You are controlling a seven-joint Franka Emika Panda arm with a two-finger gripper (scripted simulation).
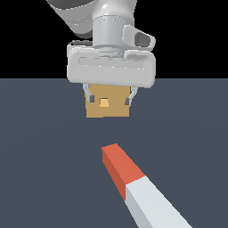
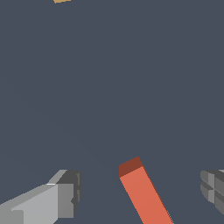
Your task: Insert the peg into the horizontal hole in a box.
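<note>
A: Where do the task objects lie?

B: The peg (image 1: pixel 138 189) lies flat on the dark surface (image 1: pixel 40 156), its orange-red end toward the box (image 1: pixel 107 107), well apart from it. The box stands farther back, its square hole (image 1: pixel 104 103) facing the peg.

A: And the end effector (image 2: pixel 140 192)?

B: It hangs above the surface with jaws spread wide, holding nothing; in the wrist view the orange-red end sits between the fingers (image 2: pixel 65 194), untouched.

A: How should the peg handle?

B: Probably rigid and light. Its flat parallel sides suit a pinch; gripping the pale grey-white portion would leave the orange-red end free for insertion.
</note>
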